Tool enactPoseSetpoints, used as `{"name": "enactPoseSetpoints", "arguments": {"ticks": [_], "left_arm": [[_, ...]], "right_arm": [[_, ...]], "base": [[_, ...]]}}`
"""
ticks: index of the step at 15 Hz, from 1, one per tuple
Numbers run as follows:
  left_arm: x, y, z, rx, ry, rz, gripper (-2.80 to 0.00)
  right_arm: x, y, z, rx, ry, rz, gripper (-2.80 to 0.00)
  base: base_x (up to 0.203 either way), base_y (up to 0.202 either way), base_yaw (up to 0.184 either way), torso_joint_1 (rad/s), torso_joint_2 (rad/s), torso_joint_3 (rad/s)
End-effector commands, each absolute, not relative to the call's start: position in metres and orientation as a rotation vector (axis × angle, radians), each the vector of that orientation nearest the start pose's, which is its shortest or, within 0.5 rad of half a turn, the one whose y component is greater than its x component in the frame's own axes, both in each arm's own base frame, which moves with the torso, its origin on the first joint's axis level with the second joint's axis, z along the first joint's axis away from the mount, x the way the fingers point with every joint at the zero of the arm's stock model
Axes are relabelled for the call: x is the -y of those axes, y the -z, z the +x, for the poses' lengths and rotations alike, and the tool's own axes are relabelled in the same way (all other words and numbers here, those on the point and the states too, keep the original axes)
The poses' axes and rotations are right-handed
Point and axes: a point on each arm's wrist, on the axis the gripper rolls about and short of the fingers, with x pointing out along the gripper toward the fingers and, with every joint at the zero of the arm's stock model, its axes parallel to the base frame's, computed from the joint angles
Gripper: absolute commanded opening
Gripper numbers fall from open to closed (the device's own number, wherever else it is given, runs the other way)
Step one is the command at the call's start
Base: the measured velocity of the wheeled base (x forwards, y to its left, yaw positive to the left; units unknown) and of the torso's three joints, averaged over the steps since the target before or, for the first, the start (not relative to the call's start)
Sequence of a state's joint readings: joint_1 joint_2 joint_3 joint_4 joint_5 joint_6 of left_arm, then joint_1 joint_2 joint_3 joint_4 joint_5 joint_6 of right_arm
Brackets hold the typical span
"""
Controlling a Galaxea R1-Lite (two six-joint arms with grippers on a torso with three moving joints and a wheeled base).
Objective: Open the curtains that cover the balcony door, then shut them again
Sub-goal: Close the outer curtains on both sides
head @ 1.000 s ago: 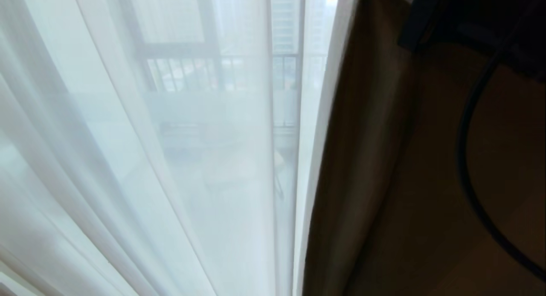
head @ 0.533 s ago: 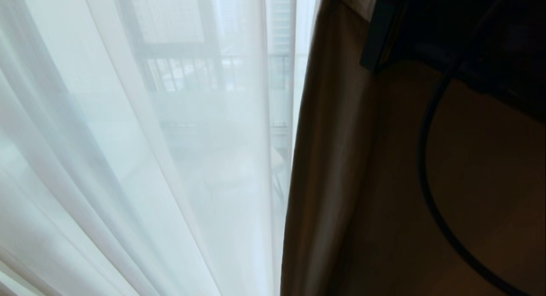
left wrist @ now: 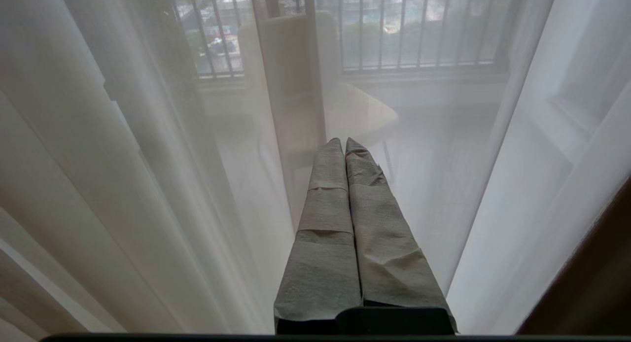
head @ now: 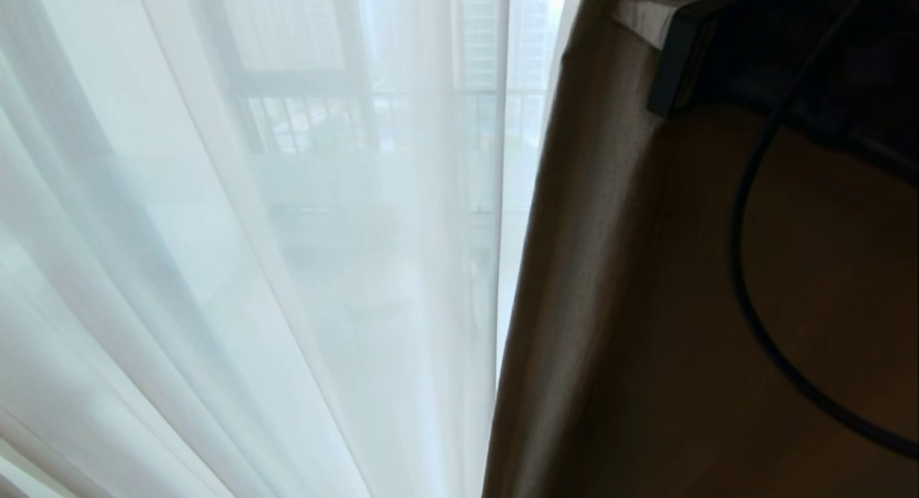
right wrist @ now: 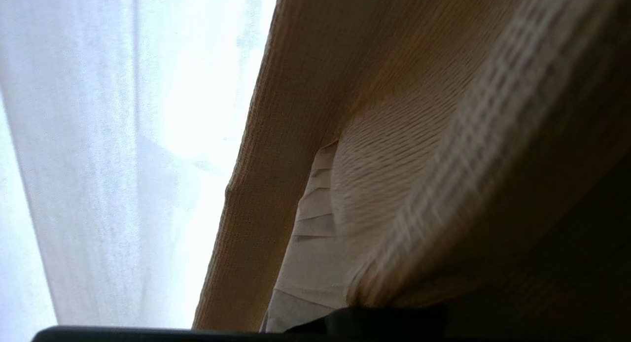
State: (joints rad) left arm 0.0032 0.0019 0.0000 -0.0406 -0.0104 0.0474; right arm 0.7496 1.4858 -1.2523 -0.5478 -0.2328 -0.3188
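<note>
The sheer curtain (head: pixel 215 268) is milky white, see-through, with soft pale-grey streaks along its folds. The thick curtain (head: pixel 646 304) beside it is beige-brown with a fine ribbed weave. The left gripper (left wrist: pixel 343 145) has grey, crinkled wrapping on its fingers (left wrist: pixel 325 209). A black cable (head: pixel 747 297) loops over the brown cloth.

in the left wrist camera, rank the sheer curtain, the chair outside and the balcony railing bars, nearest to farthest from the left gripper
1. Sheer curtain, hanging right in front of the left gripper.
2. Chair, beyond the fabric, just past the fingertips.
3. Railing bars, farthest back, behind the chair.
</note>
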Motion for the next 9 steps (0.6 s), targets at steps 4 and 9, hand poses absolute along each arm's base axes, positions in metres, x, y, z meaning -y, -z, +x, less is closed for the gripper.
{"name": "enactPoseSetpoints", "arguments": {"ticks": [4, 9], "left_arm": [[0.000, -0.080, -0.023, 0.040, 0.007, 0.048, -2.80], [0.000, -0.080, -0.023, 0.040, 0.007, 0.048, -2.80]], "right_arm": [[-0.110, -0.410, 0.181, 0.508, -0.266, -0.066, -2.80], [-0.103, -0.411, 0.177, 0.513, -0.249, -0.058, -2.80]], "base": [[0.000, 0.000, 0.000, 0.000, 0.00, 0.000], [0.000, 0.000, 0.000, 0.000, 0.00, 0.000]]}}
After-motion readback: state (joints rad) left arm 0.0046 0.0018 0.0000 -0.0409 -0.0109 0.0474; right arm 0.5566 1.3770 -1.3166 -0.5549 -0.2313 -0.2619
